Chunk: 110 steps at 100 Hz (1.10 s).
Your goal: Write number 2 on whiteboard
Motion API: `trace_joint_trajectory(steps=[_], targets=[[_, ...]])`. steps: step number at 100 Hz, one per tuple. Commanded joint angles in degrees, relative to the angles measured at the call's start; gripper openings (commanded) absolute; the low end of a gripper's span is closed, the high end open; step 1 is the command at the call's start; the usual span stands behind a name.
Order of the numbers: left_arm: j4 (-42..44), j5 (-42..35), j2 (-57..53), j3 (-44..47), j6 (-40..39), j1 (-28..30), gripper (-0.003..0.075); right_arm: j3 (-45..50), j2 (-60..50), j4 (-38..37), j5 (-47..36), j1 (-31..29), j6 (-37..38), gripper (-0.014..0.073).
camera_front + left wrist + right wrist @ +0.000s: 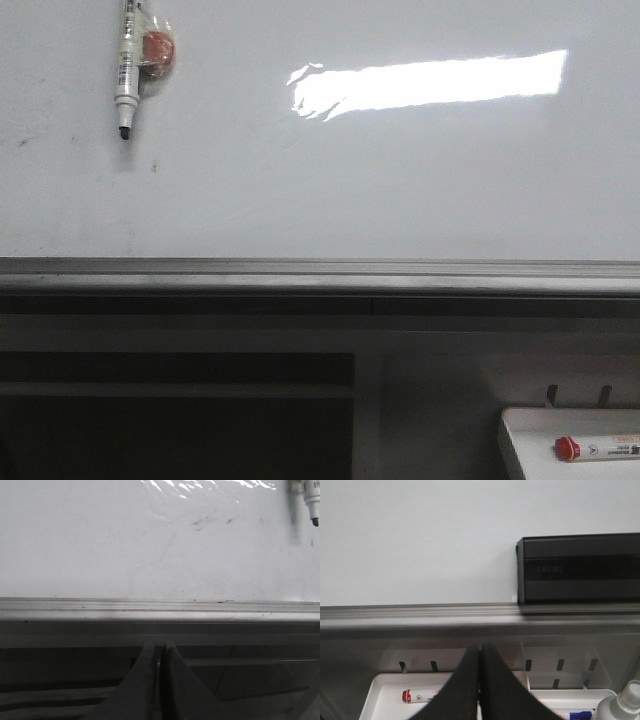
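Note:
The whiteboard (350, 180) fills the upper part of every view, glossy white with a grey metal lower frame edge (320, 272). No number 2 shows on it, only faint smudges (210, 522). A black-tipped marker (127, 70) hangs tip down at the board's upper left, held by a red round piece (157, 50); it also shows in the left wrist view (311, 500). My left gripper (160, 647) is shut and empty, below the frame edge. My right gripper (479, 650) is shut and empty, below the frame, in front of a white tray (380, 690).
The white tray (520, 430) at the lower right holds a red-capped marker (598, 447), also in the right wrist view (420, 696). A black eraser (579, 569) sits on the board above the frame. A spray bottle (622, 705) and a blue-capped marker (580, 715) lie near the tray.

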Motion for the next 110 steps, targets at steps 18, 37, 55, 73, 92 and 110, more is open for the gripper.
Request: trace_joint_trajectory(steps=[18, 37, 55, 73, 92, 110], targets=[[-0.38, -3.85, -1.58, 0.62, -0.47, 0.19, -0.002, 1.38, -1.17, -0.8, -1.44, -0.12, -0.41, -0.006], [-0.38, -3.85, -1.58, 0.62, -0.47, 0.19, -0.002, 1.38, -1.17, -0.8, -1.44, -0.12, -0.41, -0.006], [-0.38, -3.85, -1.58, 0.62, -0.47, 0.19, -0.002, 1.38, -1.17, -0.8, -1.44, -0.12, -0.41, -0.006], [-0.38, -3.85, -1.58, 0.62, -0.47, 0.19, -0.002, 1.38, -1.17, -0.8, -1.44, -0.12, -0.41, -0.006], [0.76, -3.85, -1.58, 0.62, -0.47, 0.19, -0.002, 1.38, -1.17, -0.8, -1.44, -0.12, -0.41, -0.006], [1.95, -4.15, -1.58, 0.62, -0.47, 0.19, -0.002, 1.38, -1.17, -4.01, -2.78, -0.12, -0.41, -0.006]])
